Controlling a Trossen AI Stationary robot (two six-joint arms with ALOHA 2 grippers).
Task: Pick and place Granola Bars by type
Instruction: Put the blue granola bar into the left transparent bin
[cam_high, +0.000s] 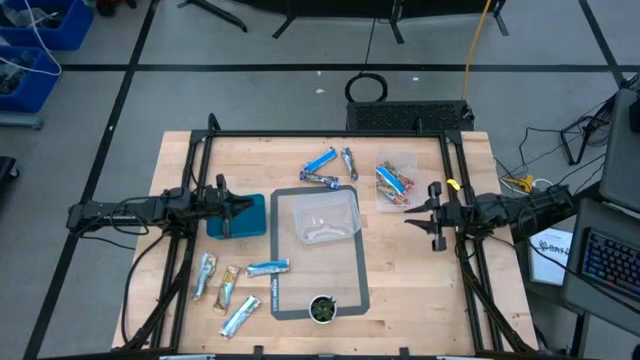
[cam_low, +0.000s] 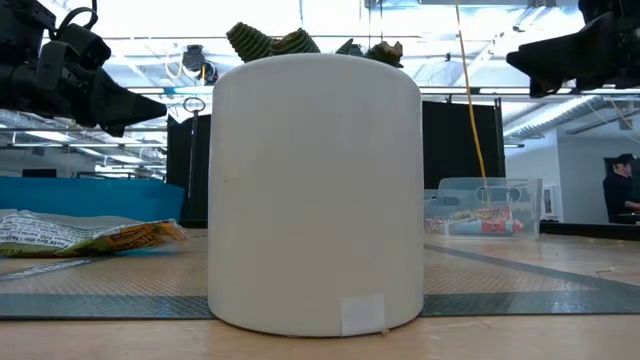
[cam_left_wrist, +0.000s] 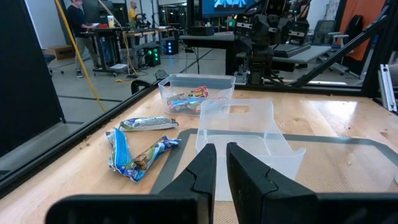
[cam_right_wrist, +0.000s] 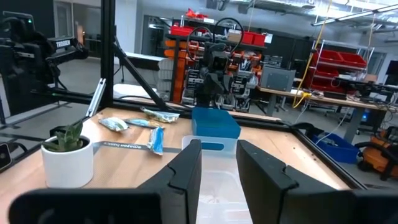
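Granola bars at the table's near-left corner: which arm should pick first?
Left, probably. The loose granola bars lie on the left gripper's side, near the blue bin. The right gripper hovers across the table beside the clear bin already holding bars.

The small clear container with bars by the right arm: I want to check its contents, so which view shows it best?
The high view: the small clear container is seen from above, wrapped bars inside. The left wrist view and low view show it side-on through its walls. The right wrist view misses it.

A small potted plant (cam_high: 322, 309) in a white pot stands on the desk (cam_high: 420, 280), on the grey mat (cam_high: 355, 270), well apart from either pincer.
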